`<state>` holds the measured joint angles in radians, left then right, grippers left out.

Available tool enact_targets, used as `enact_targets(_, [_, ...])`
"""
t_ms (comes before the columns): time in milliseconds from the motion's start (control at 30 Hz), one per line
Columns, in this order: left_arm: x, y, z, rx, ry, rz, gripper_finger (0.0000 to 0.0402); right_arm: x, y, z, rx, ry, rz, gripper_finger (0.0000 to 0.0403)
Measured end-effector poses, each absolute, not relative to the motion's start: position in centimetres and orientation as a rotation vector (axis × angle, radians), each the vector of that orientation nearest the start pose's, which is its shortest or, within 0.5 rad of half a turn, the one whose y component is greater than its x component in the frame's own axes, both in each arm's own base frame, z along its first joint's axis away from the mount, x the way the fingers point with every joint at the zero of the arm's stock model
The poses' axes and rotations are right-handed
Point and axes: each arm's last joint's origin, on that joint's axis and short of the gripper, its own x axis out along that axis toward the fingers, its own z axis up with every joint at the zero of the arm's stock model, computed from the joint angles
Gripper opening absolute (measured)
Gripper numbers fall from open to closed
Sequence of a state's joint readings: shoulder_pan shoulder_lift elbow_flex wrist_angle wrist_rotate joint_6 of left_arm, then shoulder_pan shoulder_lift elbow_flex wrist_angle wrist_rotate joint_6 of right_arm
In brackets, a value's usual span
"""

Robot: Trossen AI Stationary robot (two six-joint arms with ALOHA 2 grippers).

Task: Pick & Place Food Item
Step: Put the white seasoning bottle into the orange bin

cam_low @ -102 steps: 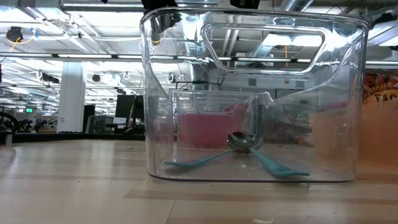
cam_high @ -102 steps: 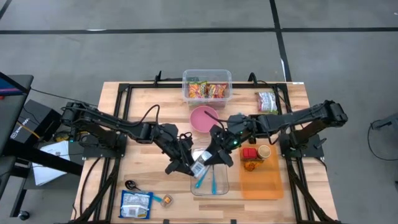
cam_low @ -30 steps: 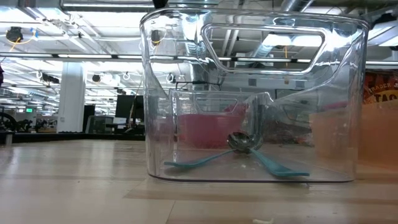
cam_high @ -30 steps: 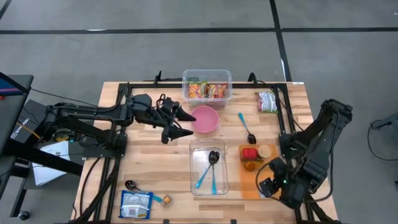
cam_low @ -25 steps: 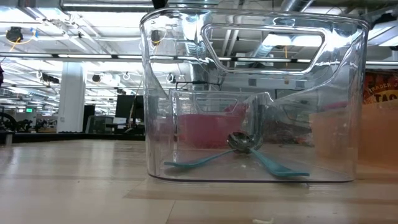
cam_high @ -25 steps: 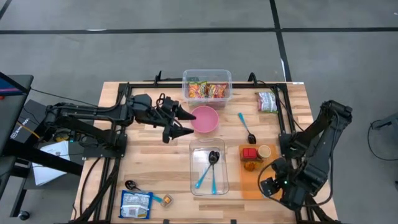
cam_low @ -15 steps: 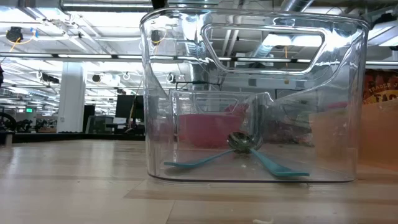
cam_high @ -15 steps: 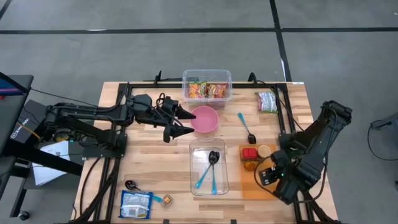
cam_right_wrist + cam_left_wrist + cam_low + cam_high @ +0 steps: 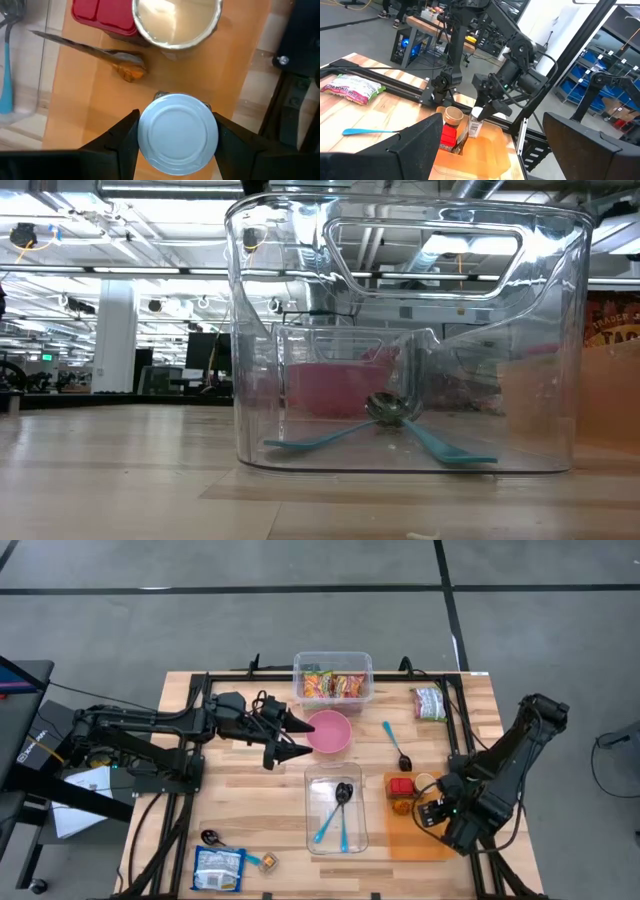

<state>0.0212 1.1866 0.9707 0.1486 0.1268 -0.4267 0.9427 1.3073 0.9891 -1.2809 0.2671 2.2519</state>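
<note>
gripping a small round white-lidded container point(image 9: 177, 133), right pincer point(image 9: 432, 812) hung over orange plastic tray point(image 9: 432, 840); left pincer point(image 9: 290, 736) gaped wide beside pink bowl point(image 9: 330, 731).

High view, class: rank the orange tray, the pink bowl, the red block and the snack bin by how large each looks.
1. Orange tray, largest.
2. Snack bin, somewhat smaller.
3. Pink bowl.
4. Red block, smallest.
All four sit at about table height, so nearness to the camera barely affects the order.
</note>
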Motion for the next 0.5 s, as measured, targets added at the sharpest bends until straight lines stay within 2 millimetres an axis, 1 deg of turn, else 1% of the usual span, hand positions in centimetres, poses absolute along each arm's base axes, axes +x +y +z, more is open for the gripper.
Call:
enact_targets(233, [27.0,0.3,34.8,-0.438,0.084,-0.066,0.0337,12.0,15.3,22.4,0.958,1.029,-0.96,0.0195])
enact_targets(500, [27.0,0.3,34.8,-0.452,0.082,-0.056,0.0337,12.0,15.1,21.6,0.951,0.994,-0.958,0.0195])
